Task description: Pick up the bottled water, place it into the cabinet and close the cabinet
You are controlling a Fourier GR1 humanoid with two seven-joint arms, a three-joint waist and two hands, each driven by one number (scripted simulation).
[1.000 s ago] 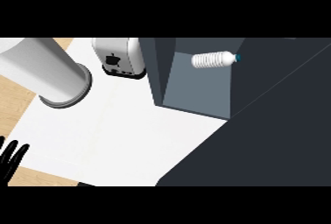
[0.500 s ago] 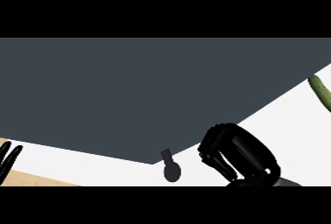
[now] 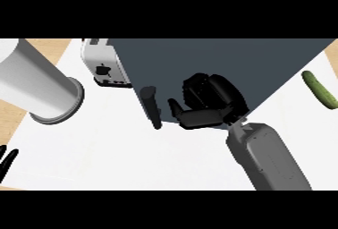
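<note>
Bottled water is nowhere in your view right now, so you cannot read which way it points or how its long axis lies; judging by the task, it likely sits inside the cabinet (image 3: 218, 58), behind the dark door panel. Your right hand (image 3: 208, 100) rests against that panel with its fingers curled and nothing in them, just right of the black door handle (image 3: 152, 107), the grey forearm (image 3: 267, 159) coming in from the near right. That placement makes sense if you are pushing the door closed: the hand lies flat to the panel rather than round the handle. Your left hand (image 3: 8, 161) shows only as relaxed fingertips at the near left edge, resting. Beyond the cabinet, a toaster (image 3: 102, 67) stands at its far left, a large white cylinder (image 3: 40, 85) further left on the counter (image 3: 132, 156), and a cucumber (image 3: 320, 89) lies well apart at the right.
</note>
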